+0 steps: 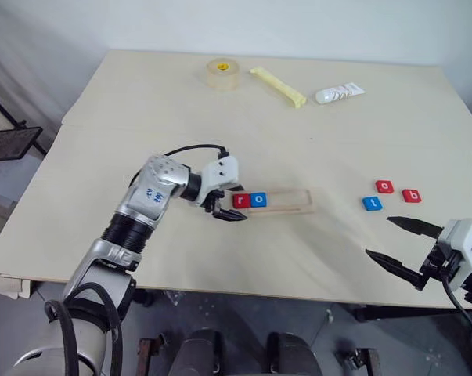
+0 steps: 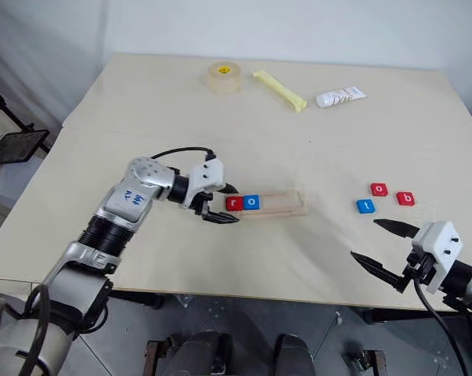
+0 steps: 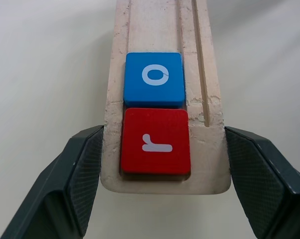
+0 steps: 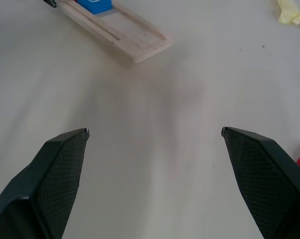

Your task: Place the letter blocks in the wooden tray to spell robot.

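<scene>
The wooden tray (image 1: 290, 202) is held in the air over mid-table, with a red r block (image 3: 155, 141) at its left end and a blue o block (image 3: 154, 78) right after it. My left gripper (image 1: 241, 203) straddles that end, and its fingertips (image 3: 92, 144) press on both sides of the tray. Three loose letter blocks lie to the right: a red o (image 1: 384, 186), a red b (image 1: 412, 196) and a blue t (image 1: 372, 204). Near the table's front right edge my right gripper (image 1: 378, 236) stands wide open and holds nothing, just short of those blocks.
At the far edge of the table lie a roll of tape (image 1: 223, 73), a yellow stick (image 1: 278, 86) and a white tube (image 1: 339, 93). A black stand (image 1: 9, 142) is off the table's left side.
</scene>
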{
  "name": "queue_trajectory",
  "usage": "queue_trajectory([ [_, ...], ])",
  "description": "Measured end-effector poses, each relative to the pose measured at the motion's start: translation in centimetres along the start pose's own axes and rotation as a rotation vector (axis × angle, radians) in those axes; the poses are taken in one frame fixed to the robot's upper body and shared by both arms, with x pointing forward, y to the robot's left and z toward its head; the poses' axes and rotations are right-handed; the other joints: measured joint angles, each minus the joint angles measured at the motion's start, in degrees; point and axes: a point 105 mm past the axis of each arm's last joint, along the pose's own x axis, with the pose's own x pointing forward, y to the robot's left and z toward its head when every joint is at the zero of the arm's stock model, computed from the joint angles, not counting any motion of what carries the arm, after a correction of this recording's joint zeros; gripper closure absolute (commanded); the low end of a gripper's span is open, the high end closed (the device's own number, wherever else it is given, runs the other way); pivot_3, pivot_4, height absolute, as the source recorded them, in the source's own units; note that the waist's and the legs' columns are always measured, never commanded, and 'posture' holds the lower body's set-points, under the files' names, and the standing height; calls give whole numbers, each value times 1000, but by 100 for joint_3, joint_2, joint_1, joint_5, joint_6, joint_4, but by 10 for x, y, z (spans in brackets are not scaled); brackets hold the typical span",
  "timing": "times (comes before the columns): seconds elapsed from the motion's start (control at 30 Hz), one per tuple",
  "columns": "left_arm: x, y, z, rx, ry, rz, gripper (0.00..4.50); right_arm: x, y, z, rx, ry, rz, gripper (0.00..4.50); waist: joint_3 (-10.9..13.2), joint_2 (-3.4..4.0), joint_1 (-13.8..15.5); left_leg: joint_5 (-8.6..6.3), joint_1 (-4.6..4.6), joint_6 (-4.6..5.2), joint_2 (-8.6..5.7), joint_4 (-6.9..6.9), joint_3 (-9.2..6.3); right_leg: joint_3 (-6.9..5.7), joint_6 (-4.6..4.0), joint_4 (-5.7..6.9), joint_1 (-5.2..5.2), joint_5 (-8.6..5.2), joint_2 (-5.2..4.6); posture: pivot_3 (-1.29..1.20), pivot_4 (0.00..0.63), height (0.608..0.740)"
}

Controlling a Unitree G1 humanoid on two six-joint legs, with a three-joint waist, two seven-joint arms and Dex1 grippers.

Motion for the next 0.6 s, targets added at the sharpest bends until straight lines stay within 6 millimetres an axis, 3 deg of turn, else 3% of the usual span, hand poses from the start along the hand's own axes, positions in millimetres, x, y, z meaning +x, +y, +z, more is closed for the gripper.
queue_trajectory([
  [0.27, 38, -17, 24, 52, -5, -48, 1112, -12, 6, -2, 5, 15, -42, 0, 0, 1, 30, -3, -4, 4, -3, 5, -8, -1, 2, -4, 4, -1, -1, 0, 150, 740],
  [0.6, 62, -34, 21, 61, 22, -76, 1112, -28, 12, -4, 22, 30, -95, 0, -1, 3, 37, -3, -2, 4, -2, 6, -7, 1, 4, -5, 6, -1, -1, 0, 150, 740],
])
